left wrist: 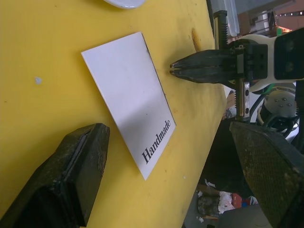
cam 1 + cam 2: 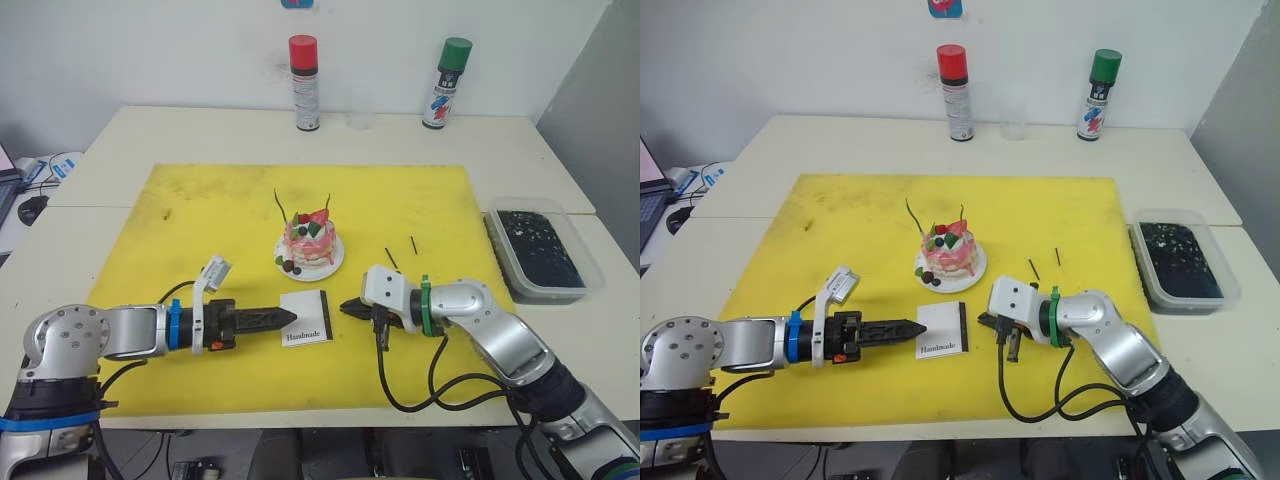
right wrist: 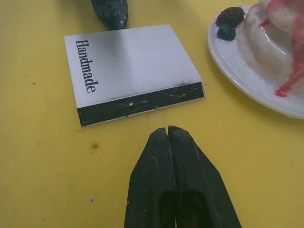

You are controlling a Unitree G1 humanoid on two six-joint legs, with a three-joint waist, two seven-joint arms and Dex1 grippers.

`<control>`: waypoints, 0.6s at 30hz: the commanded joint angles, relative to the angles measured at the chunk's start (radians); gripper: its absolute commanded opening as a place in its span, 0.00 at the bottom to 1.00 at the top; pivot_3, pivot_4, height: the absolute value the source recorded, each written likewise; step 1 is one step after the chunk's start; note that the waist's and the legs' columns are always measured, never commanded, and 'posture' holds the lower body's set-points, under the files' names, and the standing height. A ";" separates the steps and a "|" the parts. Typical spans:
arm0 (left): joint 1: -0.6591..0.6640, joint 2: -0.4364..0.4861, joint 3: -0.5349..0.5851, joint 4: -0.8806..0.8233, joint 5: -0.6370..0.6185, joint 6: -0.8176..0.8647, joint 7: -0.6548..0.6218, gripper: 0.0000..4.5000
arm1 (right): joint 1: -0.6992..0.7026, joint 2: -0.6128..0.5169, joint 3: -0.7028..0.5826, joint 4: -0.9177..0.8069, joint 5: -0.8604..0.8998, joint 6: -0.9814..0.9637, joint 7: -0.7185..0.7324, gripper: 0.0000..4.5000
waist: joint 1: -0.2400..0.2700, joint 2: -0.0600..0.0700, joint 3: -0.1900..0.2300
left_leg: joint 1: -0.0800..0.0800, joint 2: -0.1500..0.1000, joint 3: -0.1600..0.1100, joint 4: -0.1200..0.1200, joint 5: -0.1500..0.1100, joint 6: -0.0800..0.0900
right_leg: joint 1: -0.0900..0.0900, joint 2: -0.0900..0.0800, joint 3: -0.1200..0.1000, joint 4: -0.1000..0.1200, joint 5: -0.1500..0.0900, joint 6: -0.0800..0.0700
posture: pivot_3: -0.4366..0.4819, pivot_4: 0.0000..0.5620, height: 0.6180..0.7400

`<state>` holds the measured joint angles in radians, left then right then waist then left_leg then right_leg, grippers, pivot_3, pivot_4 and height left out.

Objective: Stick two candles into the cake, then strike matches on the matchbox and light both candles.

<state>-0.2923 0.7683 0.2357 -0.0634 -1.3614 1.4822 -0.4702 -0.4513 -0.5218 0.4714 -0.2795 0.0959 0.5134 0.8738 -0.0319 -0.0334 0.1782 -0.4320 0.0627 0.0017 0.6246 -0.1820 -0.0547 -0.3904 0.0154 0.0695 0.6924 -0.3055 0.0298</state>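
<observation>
Right gripper (image 3: 167, 130) jaws closed, left gripper (image 2: 290, 316) level, flanking matchbox (image 2: 307, 319)

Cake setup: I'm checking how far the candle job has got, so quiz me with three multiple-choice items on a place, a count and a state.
1. Where is the matchbox?
A. On top of the cake
B. On the yellow mat, on the robot's side of the cake
C. Off the mat

2. How many candles stand in the cake?
A. None
B. One
C. Two

3. How is the right gripper?
A. Wide open
B. Shut, empty
C. Shut on a match

Key: 1 B, the box lies flat below the plate; 2 C, two thin sticks rise from the cake; 3 B, its tips meet with nothing between.
</observation>
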 commanded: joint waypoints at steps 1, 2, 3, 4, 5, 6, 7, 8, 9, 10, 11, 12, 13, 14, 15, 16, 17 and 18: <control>-0.007 -0.007 0.025 0.005 0.000 0.004 0.010 1.00 | -0.017 0.010 0.009 -0.001 -0.021 -0.023 0.008 0.00 | 0.000 0.000 0.000 | 0.000 0.000 0.000 0.000 0.000 0.000 | 0.000 0.000 0.000 0.000 0.000 0.000 | 0.48 0.27 1.00; -0.007 -0.019 0.020 0.006 0.003 0.002 0.017 1.00 | -0.018 0.011 0.015 0.007 -0.028 -0.025 0.008 0.00 | 0.000 0.000 0.000 | 0.000 0.000 0.000 0.000 0.000 0.000 | 0.000 0.000 0.000 0.000 0.000 0.000 | 0.48 0.27 1.00; -0.009 -0.029 0.018 0.008 0.004 0.000 0.024 1.00 | -0.019 0.014 0.018 0.014 -0.034 -0.027 0.008 0.00 | 0.000 0.000 0.000 | 0.000 0.000 0.000 0.000 0.000 0.000 | 0.000 0.000 0.000 0.000 0.000 0.000 | 0.48 0.27 1.00; -0.014 -0.043 0.017 0.013 0.005 -0.001 0.037 1.00 | -0.020 0.018 0.020 0.021 -0.040 -0.027 0.005 0.00 | 0.000 0.000 0.000 | 0.000 0.000 0.000 0.000 0.000 0.000 | 0.000 0.000 0.000 0.000 0.000 0.000 | 0.48 0.27 1.00; -0.019 -0.054 0.017 0.017 0.007 -0.001 0.047 1.00 | -0.021 0.023 0.023 0.027 -0.045 -0.028 0.005 0.00 | 0.000 0.000 0.000 | 0.000 0.000 0.000 0.000 0.000 0.000 | 0.000 0.000 0.000 0.000 0.000 0.000 | 0.48 0.27 1.00; -0.023 -0.064 0.019 0.021 0.006 -0.001 0.055 1.00 | -0.022 0.027 0.024 0.032 -0.050 -0.030 0.005 0.00 | 0.000 0.000 0.000 | 0.000 0.000 0.000 0.001 0.000 0.000 | 0.000 0.000 0.000 0.000 0.000 0.000 | 0.48 0.27 1.00; -0.027 -0.072 0.019 0.023 0.008 0.000 0.061 1.00 | -0.021 0.032 0.028 0.038 -0.056 -0.031 0.003 0.00 | 0.001 0.000 0.000 | 0.000 0.000 0.000 0.001 0.000 0.000 | 0.001 0.000 0.000 0.000 0.000 0.000 | 0.48 0.27 1.00; -0.028 -0.078 0.018 0.024 0.009 0.002 0.065 1.00 | -0.021 0.035 0.035 0.044 -0.062 -0.035 0.004 0.00 | 0.001 0.000 0.000 | 0.000 0.000 -0.001 0.001 0.000 0.000 | 0.001 0.000 0.000 0.000 0.001 0.001 | 0.48 0.27 1.00; -0.029 -0.082 0.017 0.024 0.010 0.005 0.069 1.00 | -0.020 0.038 0.038 0.048 -0.068 -0.037 0.004 0.00 | 0.001 0.000 0.000 | 0.000 0.000 -0.001 0.002 0.000 0.000 | 0.001 0.000 0.000 0.000 0.001 0.001 | 0.48 0.27 1.00; -0.027 -0.081 0.011 0.021 0.018 0.008 0.070 1.00 | -0.020 0.043 0.041 0.053 -0.073 -0.039 0.002 0.00 | 0.001 0.000 0.000 | 0.000 0.000 0.000 0.002 0.000 0.000 | 0.001 0.000 0.000 0.000 0.001 0.002 | 0.48 0.27 1.00; -0.025 -0.083 0.007 0.021 0.022 0.012 0.074 1.00 | -0.021 0.049 0.044 0.057 -0.077 -0.041 0.002 0.00 | 0.001 0.000 0.000 | 0.000 0.000 0.000 0.002 0.000 0.000 | 0.001 0.000 0.000 0.000 0.002 0.003 | 0.48 0.27 1.00; -0.021 -0.084 0.003 0.019 0.026 0.015 0.076 1.00 | -0.023 0.057 0.046 0.062 -0.082 -0.042 0.001 0.00 | 0.001 0.000 0.000 | 0.001 0.000 0.000 0.003 0.000 0.000 | 0.001 0.000 0.001 0.000 0.002 0.003 | 0.48 0.27 1.00; -0.018 -0.084 -0.002 0.017 0.030 0.018 0.076 1.00 | -0.026 0.065 0.049 0.068 -0.088 -0.045 0.001 0.00 | 0.000 0.000 0.000 | 0.001 0.000 0.000 0.003 0.000 0.000 | 0.002 0.000 0.001 0.000 0.002 0.003 | 0.48 0.27 1.00; -0.015 -0.089 -0.006 0.016 0.034 0.019 0.077 1.00 | -0.030 0.078 0.054 0.078 -0.094 -0.055 0.000 0.00 | 0.000 0.000 0.000 | 0.001 0.000 0.000 0.003 0.000 0.000 | 0.002 0.000 0.001 0.000 0.002 0.003 | 0.48 0.27 1.00; -0.013 -0.093 -0.009 0.016 0.039 0.018 0.078 1.00 | -0.034 0.089 0.058 0.084 -0.097 -0.060 0.002 0.00 | 0.000 0.000 0.000 | 0.002 0.000 0.000 0.003 0.000 0.000 | 0.002 0.000 0.001 0.000 0.002 0.003 | 0.48 0.27 1.00; -0.013 -0.098 -0.011 0.016 0.044 0.018 0.077 1.00 | -0.038 0.099 0.062 0.090 -0.099 -0.064 0.004 0.00 | 0.000 0.000 -0.001 | 0.002 0.000 0.000 0.003 0.000 0.000 | 0.002 0.000 0.001 0.001 0.002 0.003 | 0.48 0.27 1.00; -0.013 -0.103 -0.012 0.015 0.048 0.019 0.078 1.00 | -0.042 0.111 0.065 0.092 -0.101 -0.066 0.007 0.00 | -0.001 0.000 -0.001 | 0.002 0.000 0.000 0.003 0.000 0.000 | 0.002 0.000 0.001 0.001 0.002 0.003 | 0.48 0.27 1.00; -0.012 -0.108 -0.014 0.013 0.053 0.021 0.078 1.00 | -0.046 0.122 0.070 0.092 -0.102 -0.064 0.009 0.00 | -0.001 0.000 -0.001 | 0.003 0.000 0.000 0.003 0.000 0.000 | 0.002 0.000 0.001 0.001 0.002 0.003 | 0.48 0.27 1.00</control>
<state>-0.3139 0.6770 0.2455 -0.0429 -1.3278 1.4931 -0.4034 -0.4843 -0.4202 0.5151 -0.1797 -0.0061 0.4670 0.8732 -0.0325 -0.0338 0.1776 -0.4294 0.0623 0.0020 0.6274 -0.1818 -0.0548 -0.3884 0.0154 0.0704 0.6936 -0.3033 0.0330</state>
